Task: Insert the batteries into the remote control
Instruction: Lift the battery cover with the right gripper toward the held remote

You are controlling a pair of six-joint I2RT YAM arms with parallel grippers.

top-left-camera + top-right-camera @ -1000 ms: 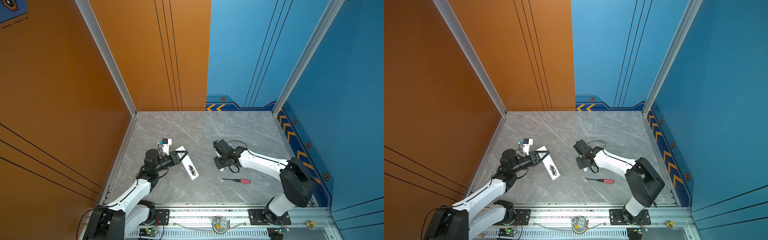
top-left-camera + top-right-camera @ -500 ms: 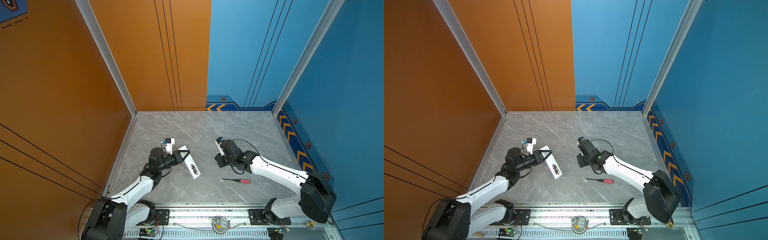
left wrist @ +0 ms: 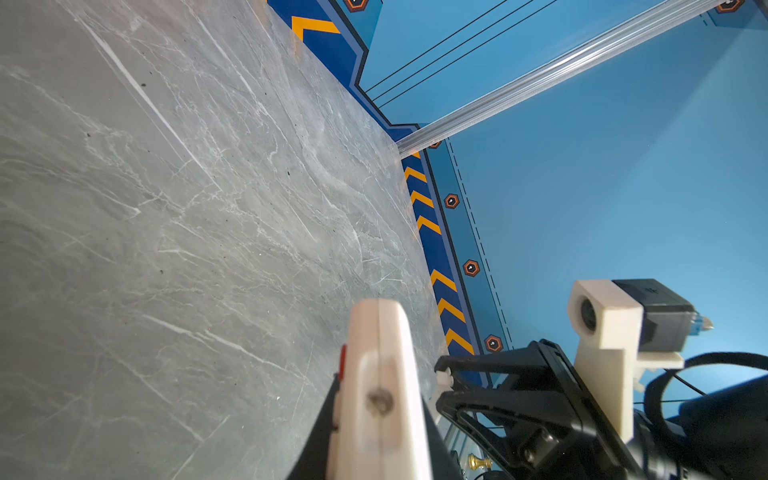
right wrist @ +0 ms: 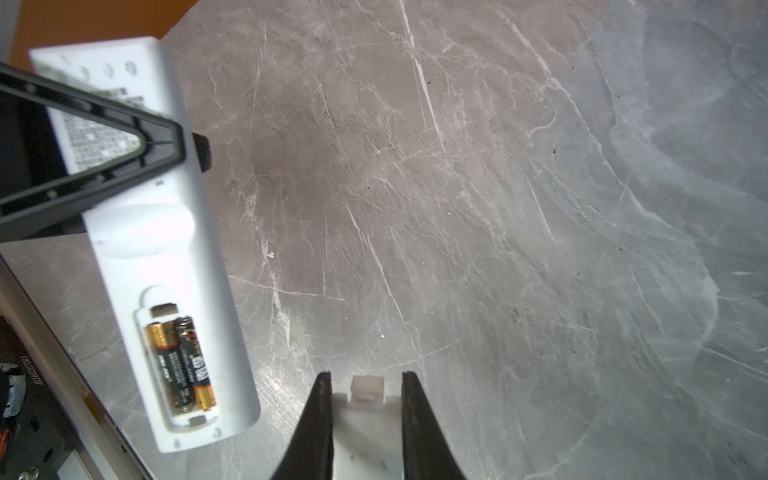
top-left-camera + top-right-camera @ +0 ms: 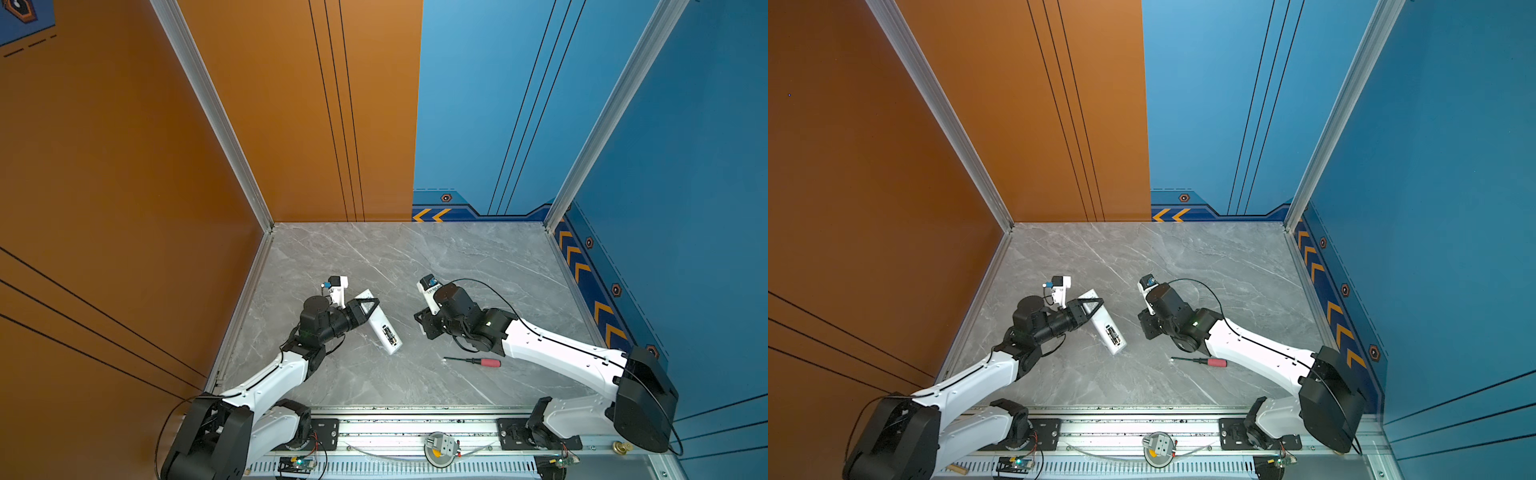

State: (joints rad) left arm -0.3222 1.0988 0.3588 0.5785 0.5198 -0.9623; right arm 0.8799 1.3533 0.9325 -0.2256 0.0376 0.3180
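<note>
Orange walls (image 5: 124, 166) and blue walls (image 5: 685, 166) close in a grey marble table (image 5: 415, 257) on which both arms work.

In both top views the left gripper (image 5: 370, 307) (image 5: 1094, 307) is clamped across one end of the remote control (image 5: 384, 332) (image 5: 1108, 332). The remote's long white body runs out past the fingertips toward the front rail, with its opened back turned up. Whether its far end rests on the marble cannot be told.

The right gripper (image 5: 426, 326) (image 5: 1148, 328) stands apart from the remote, level with its lower half, with bare table between them. A red-handled screwdriver (image 5: 473, 361) (image 5: 1202, 361) lies flat near this gripper, on the rail side of it and beside the forearm.

In the right wrist view the right gripper (image 4: 365, 382) is closed on a white cover (image 4: 365, 424). It fills the gap between the two black fingers (image 4: 320, 415), and a small tab sticks out past their tips.

The same view shows the remote (image 4: 166, 232) with an open compartment at the end farthest from the left gripper. The batteries (image 4: 180, 365) lie there side by side and touching. One has its gold band toward the left gripper and the other has its band away from it.
</note>
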